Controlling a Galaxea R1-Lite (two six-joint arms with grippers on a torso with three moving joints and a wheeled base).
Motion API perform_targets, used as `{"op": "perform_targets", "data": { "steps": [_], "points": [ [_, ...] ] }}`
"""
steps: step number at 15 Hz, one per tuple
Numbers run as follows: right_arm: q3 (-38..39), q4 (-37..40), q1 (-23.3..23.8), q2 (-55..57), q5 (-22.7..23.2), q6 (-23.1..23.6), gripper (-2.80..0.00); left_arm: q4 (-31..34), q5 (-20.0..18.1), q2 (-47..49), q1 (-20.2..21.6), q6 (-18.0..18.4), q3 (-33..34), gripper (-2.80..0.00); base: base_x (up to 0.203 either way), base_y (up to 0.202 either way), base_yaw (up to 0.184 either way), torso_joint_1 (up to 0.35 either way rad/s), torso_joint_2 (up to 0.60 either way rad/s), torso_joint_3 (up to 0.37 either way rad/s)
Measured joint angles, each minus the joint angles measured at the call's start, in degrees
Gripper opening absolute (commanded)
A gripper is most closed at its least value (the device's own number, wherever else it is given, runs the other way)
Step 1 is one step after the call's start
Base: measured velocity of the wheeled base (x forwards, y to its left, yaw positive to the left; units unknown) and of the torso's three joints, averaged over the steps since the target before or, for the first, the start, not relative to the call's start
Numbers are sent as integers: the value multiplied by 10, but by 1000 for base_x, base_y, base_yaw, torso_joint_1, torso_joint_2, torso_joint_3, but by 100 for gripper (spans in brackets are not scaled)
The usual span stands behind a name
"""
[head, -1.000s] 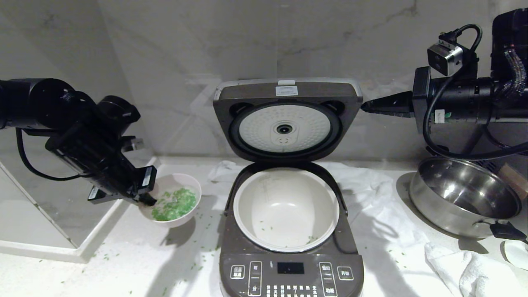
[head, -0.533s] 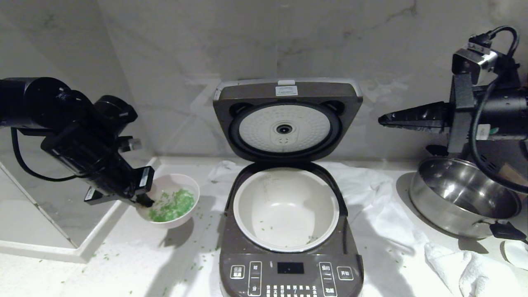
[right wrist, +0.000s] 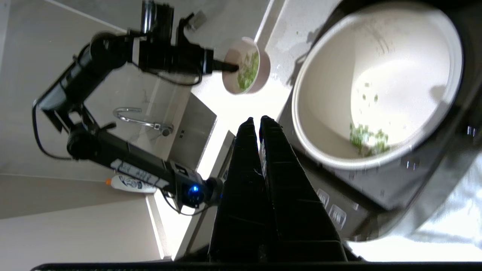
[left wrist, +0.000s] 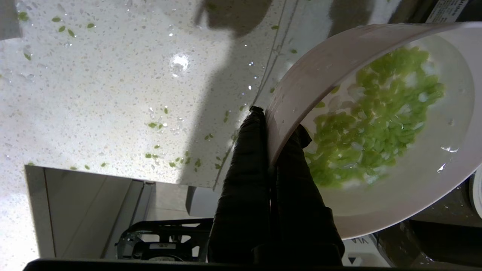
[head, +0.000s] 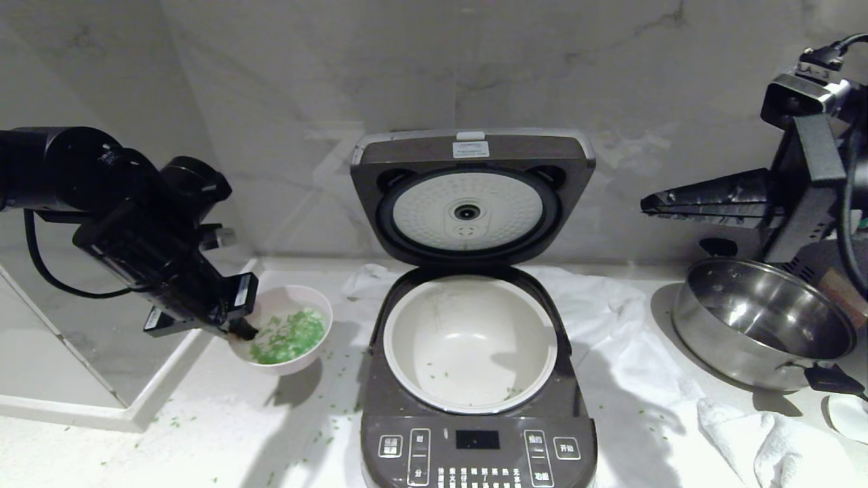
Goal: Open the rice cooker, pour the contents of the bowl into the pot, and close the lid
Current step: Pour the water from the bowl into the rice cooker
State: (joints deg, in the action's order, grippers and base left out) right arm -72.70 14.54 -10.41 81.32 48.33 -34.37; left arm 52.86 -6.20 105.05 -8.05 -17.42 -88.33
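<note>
The rice cooker (head: 479,379) buttons carry white Chinese characters, too small to read

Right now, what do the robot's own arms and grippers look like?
Both arms are black cylindrical segments with looping black cables. The left gripper and right gripper end in long, tapering black ribbed fingers. A silver camera block tops the right wrist; small white labels mark the left wrist.
</note>
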Motion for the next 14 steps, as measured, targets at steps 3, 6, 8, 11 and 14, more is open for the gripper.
{"op": "perform_targets", "data": {
  "steps": [3,6,8,11,14],
  "points": [
    [-64,0,2,67,6,0,-280,1,0,-2,-8,-6,-5,-280,0,0,0,0,0,0],
    [-107,0,1,120,8,-1,-280,4,0,-2,-20,-16,-20,-280,0,0,0,0,0,0],
    [-122,-4,0,144,6,0,-280,15,0,-2,-22,-16,-26,-280,0,0,0,0,0,0],
    [-148,-6,2,168,3,-1,-280,18,0,-4,-24,-16,-29,-280,0,0,0,0,0,0],
    [-171,-9,2,183,-20,-3,-280,18,0,-9,-31,-16,-31,-280,0,0,0,0,0,0]
  ]
}}
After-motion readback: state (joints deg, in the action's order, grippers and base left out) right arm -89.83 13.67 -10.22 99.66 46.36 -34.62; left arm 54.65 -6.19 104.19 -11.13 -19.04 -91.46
